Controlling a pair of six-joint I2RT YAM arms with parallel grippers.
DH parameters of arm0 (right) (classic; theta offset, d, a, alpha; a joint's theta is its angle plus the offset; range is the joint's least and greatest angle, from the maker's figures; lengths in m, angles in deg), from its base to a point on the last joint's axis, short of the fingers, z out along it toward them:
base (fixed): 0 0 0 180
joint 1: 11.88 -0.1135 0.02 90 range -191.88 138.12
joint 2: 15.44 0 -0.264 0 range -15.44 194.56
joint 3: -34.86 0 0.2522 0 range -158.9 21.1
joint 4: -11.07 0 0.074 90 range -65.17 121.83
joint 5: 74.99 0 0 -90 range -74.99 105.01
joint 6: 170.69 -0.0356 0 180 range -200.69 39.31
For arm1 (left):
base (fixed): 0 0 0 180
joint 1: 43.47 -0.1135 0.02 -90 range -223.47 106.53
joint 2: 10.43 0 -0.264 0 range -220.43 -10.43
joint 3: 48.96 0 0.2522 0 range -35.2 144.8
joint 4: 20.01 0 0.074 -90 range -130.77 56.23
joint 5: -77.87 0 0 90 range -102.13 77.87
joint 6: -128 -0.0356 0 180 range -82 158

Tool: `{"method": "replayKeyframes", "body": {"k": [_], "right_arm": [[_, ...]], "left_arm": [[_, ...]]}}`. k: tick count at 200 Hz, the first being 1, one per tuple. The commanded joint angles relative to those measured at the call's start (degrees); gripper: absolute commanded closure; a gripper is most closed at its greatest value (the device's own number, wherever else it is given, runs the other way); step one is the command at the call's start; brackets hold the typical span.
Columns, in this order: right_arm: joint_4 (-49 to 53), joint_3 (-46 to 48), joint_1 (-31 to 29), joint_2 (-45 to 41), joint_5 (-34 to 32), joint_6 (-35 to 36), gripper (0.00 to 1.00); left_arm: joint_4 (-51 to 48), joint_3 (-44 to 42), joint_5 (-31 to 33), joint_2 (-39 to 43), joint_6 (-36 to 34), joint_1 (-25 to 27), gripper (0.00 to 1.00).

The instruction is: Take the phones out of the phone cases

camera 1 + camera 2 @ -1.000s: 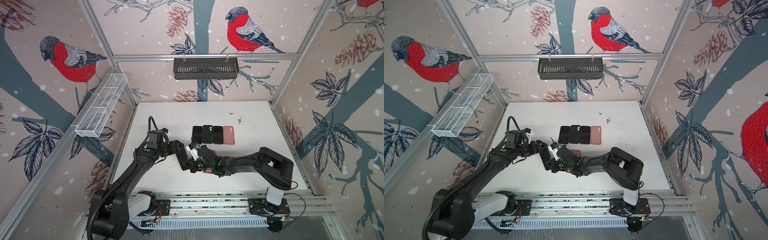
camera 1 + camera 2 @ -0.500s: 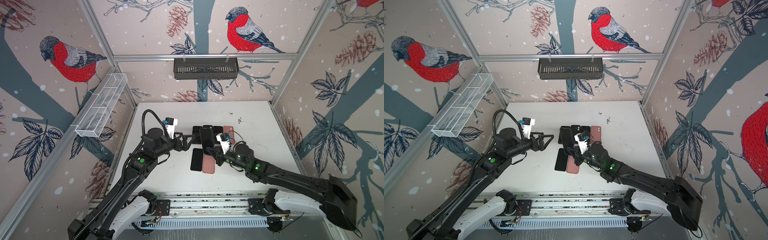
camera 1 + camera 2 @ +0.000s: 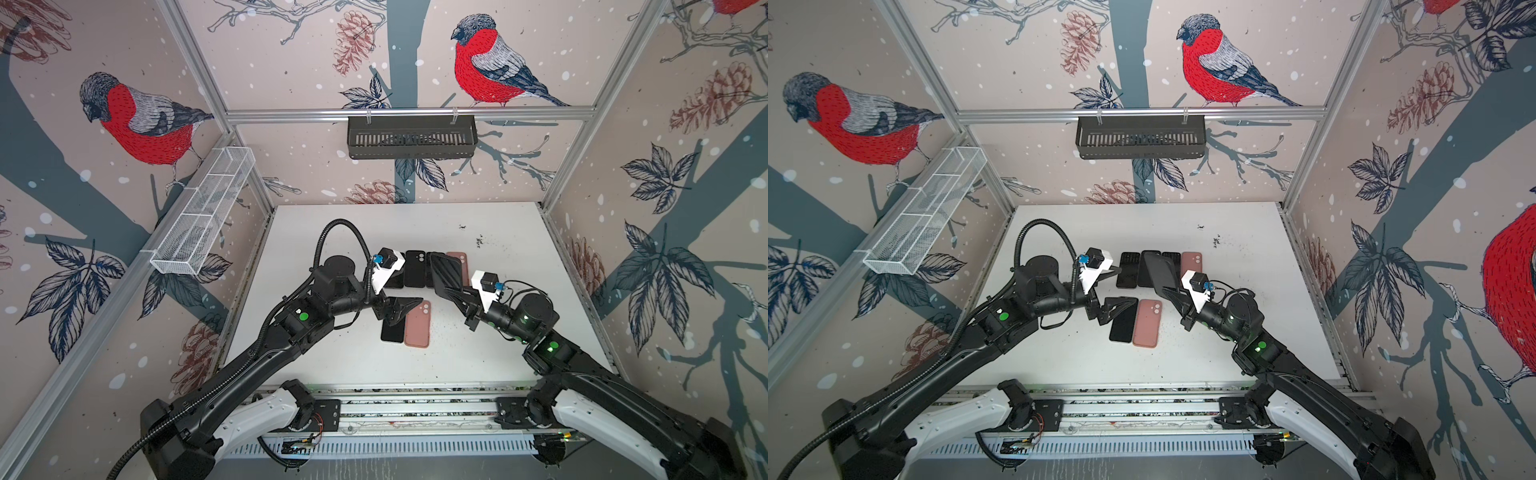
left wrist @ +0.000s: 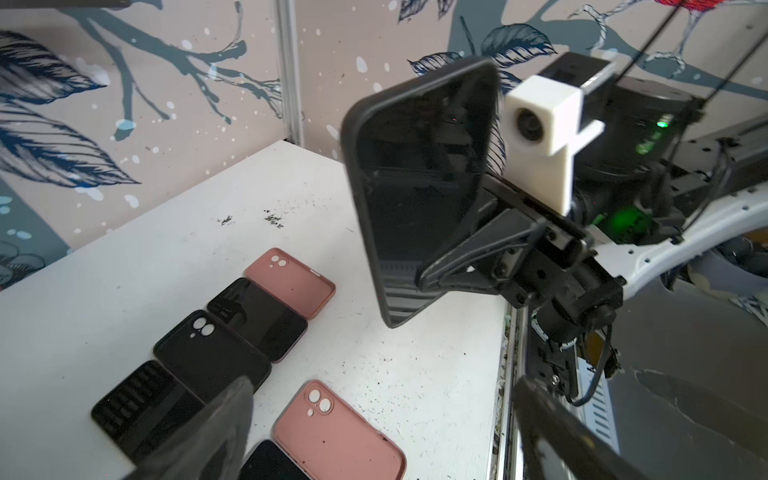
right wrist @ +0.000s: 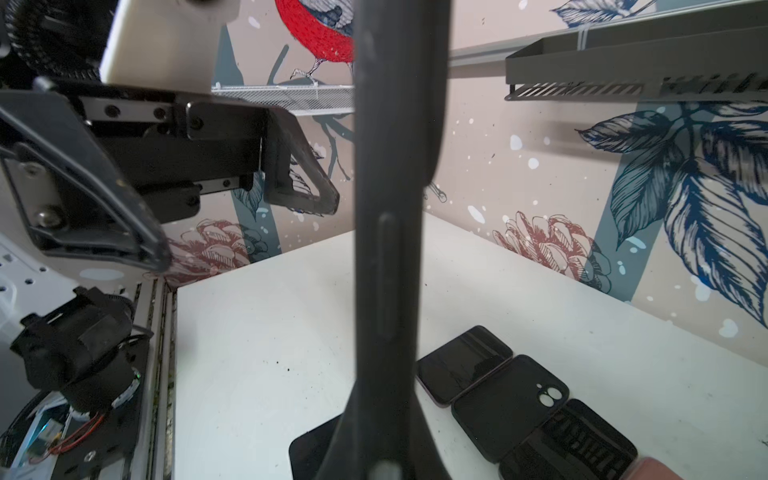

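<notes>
My right gripper (image 3: 457, 293) is shut on the lower end of a black phone case (image 3: 446, 272) and holds it upright above the table. A glossy dark phone (image 4: 419, 187) fills the case. In the right wrist view only the case's side edge (image 5: 390, 249) shows, rising from the gripper (image 5: 382, 457). My left gripper (image 3: 401, 307) hangs open and holds nothing, above a bare black phone (image 3: 392, 330) lying flat. An empty pink case (image 3: 417, 324) lies beside that phone. In the left wrist view the left fingers (image 4: 216, 428) frame the pink case (image 4: 336, 432).
Behind the grippers lies a row: a black phone (image 4: 141, 403), an empty black case (image 4: 208, 353), another dark phone (image 4: 262, 320) and an empty pink case (image 4: 291, 282). A black basket (image 3: 411, 137) hangs on the back wall and a white wire shelf (image 3: 203, 212) on the left wall.
A second ago both grippers were bunched low over the table's middle. Now the arms have drawn apart, the left gripper has opened, and the right has lifted the black cased phone.
</notes>
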Motion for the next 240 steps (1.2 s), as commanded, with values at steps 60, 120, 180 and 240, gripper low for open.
{"method": "replayKeyframes", "body": {"k": [60,120,180,240], "right_arm": [[-10.7,4.4,2.8,0.4,17.1,7.9,1.0],[-12.5,5.7,2.9,1.6,20.1,7.5,1.0],[-12.5,5.8,2.8,2.0,21.3,7.1,1.0],[-11.9,5.4,2.8,2.4,22.7,7.0,1.0]], "left_arm": [[9.1,-1.8,-14.9,-0.7,-8.2,0.1,0.14],[8.9,1.7,-17.8,-4.1,-8.6,0.2,0.26],[6.4,3.7,-19.8,-5.9,-10.0,0.1,0.59],[4.1,4.4,-22.6,-8.1,-10.6,0.1,0.97]]}}
